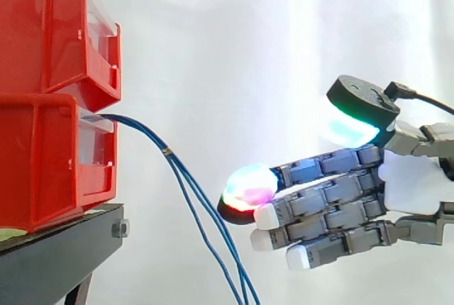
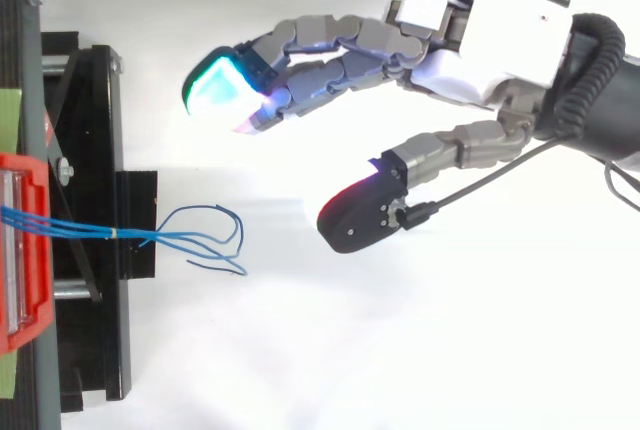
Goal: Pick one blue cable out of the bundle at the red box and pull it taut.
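Stacked red plastic bins (image 1: 50, 106) at 9 o'clock. Thin blue cables (image 1: 186, 184) leave the lower bin, drooping toward 5 o'clock. Grey multi-fingered robot hand (image 1: 411, 181) at 3 o'clock: fingers straight, pointing 9 o'clock, thumb spread apart, holding nothing.

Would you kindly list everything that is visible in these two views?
bins: two, red, stacked on the stand at the left
stand: one, black, under the bins
cables: a few, blue, bundled, running out of the lower bin and hanging loose
tie: one, small and pale, round the cables near the bin
curtain: one, white, behind everything
robot hand: one, grey and white with glowing fingertips, open, at the right, apart from the cables
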You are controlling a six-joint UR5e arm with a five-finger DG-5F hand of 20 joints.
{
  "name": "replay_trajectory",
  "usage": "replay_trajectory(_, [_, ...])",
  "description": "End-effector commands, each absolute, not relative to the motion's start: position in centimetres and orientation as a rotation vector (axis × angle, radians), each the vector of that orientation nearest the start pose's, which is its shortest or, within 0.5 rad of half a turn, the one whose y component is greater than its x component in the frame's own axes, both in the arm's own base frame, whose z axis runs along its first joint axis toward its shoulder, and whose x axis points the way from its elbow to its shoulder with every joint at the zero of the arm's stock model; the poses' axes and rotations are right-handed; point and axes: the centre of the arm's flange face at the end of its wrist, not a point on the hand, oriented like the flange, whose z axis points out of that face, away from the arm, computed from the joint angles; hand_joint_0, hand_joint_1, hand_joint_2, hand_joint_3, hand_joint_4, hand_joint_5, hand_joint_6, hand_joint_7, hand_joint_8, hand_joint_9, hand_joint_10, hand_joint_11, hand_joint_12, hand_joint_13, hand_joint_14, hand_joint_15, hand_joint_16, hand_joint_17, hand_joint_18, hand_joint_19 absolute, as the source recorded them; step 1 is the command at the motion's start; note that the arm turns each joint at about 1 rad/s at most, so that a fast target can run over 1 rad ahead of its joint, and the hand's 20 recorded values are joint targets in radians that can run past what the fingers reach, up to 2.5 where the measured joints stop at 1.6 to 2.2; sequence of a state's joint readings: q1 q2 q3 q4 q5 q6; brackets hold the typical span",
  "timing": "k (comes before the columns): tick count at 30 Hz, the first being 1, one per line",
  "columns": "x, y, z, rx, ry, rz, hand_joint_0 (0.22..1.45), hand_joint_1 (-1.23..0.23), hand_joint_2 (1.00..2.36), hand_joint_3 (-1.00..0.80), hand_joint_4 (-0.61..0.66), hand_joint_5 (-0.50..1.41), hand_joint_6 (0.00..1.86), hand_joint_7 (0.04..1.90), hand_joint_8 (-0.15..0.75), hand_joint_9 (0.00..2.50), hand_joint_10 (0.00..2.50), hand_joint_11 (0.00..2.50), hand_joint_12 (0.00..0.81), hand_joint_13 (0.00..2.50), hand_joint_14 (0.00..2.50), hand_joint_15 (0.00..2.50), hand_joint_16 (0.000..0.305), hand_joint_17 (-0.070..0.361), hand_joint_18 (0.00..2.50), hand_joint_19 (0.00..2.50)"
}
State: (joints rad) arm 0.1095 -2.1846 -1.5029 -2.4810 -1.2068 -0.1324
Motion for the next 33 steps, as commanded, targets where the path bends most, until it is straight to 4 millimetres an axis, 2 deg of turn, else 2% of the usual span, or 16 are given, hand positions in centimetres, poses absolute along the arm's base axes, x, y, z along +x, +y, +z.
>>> replay_trajectory(1, [70.1, -9.2, 21.7, 1.144, 0.992, 0.971, 0.56, -0.80, 1.00, -0.50, 0.38, -0.15, 0.50, 1.01, 0.320, 0.18, 0.00, 0.04, 0.416, 0.41, 0.00, 0.14, 0.059, 0.133, 0.52, 0.29])
replay_trajectory(4, [70.5, -9.4, 21.7, 1.112, 0.976, 0.956, 0.56, -0.80, 1.00, -0.50, 0.38, -0.15, 0.50, 1.01, 0.319, 0.18, 0.00, 0.03, 0.415, 0.41, 0.00, 0.15, 0.059, 0.133, 0.51, 0.29])
replay_trajectory(6, [70.7, -9.5, 21.2, 1.100, 0.960, 0.951, 0.56, -0.81, 1.00, -0.50, 0.39, -0.15, 0.50, 1.02, 0.319, 0.18, 0.00, 0.04, 0.414, 0.40, 0.00, 0.14, 0.059, 0.133, 0.51, 0.28])
replay_trajectory(7, [71.4, -9.5, 20.2, 1.093, 0.939, 0.956, 0.57, -0.81, 1.00, -0.50, 0.38, -0.14, 0.50, 1.04, 0.318, 0.18, 0.00, 0.04, 0.414, 0.40, 0.00, 0.14, 0.059, 0.133, 0.51, 0.29])
replay_trajectory(10, [72.1, -9.4, 19.9, 1.086, 0.934, 0.963, 0.58, -0.82, 1.00, -0.50, 0.35, -0.14, 0.50, 1.11, 0.316, 0.19, 0.00, 0.04, 0.412, 0.40, 0.00, 0.14, 0.058, 0.131, 0.51, 0.28])
replay_trajectory(11, [73.9, -8.8, 19.7, 1.079, 0.928, 0.973, 0.60, -0.82, 1.00, -0.46, 0.33, -0.13, 0.50, 1.14, 0.314, 0.19, 0.00, 0.04, 0.411, 0.40, 0.00, 0.14, 0.058, 0.131, 0.51, 0.29])
replay_trajectory(18, [75.7, -6.8, 22.0, 1.047, 0.963, 0.943, 0.60, -0.83, 1.01, -0.41, 0.30, -0.12, 0.50, 1.21, 0.321, 0.22, 0.00, 0.07, 0.410, 0.40, 0.00, 0.14, 0.058, 0.130, 0.51, 0.29])
replay_trajectory(22, [75.8, -5.8, 22.1, 1.033, 0.973, 0.910, 0.61, -0.83, 1.01, -0.40, 0.28, -0.12, 0.50, 1.31, 0.322, 0.23, 0.00, 0.08, 0.410, 0.41, 0.00, 0.14, 0.058, 0.130, 0.51, 0.28])
replay_trajectory(25, [75.7, -5.4, 21.8, 1.044, 0.975, 0.900, 0.61, -0.83, 1.01, -0.36, 0.26, -0.13, 0.56, 1.30, 0.322, 0.23, 0.00, 0.09, 0.411, 0.41, 0.00, 0.14, 0.058, 0.130, 0.52, 0.28])
replay_trajectory(28, [76.1, -4.6, 18.4, 1.067, 1.001, 0.910, 0.60, -0.83, 1.01, -0.32, 0.25, -0.15, 0.65, 1.18, 0.323, 0.23, 0.00, 0.09, 0.411, 0.41, 0.00, 0.13, 0.058, 0.130, 0.52, 0.29])
replay_trajectory(32, [77.7, -3.8, 16.7, 1.087, 0.961, 0.976, 0.59, -0.80, 1.01, -0.27, 0.24, -0.16, 0.71, 1.13, 0.326, 0.24, 0.00, 0.10, 0.412, 0.41, 0.01, 0.14, 0.058, 0.131, 0.52, 0.28])
replay_trajectory(33, [77.7, -3.8, 16.7, 1.087, 0.959, 0.978, 0.59, -0.80, 1.01, -0.28, 0.25, -0.16, 0.71, 1.12, 0.325, 0.24, 0.00, 0.11, 0.412, 0.41, 0.00, 0.14, 0.058, 0.131, 0.52, 0.28])
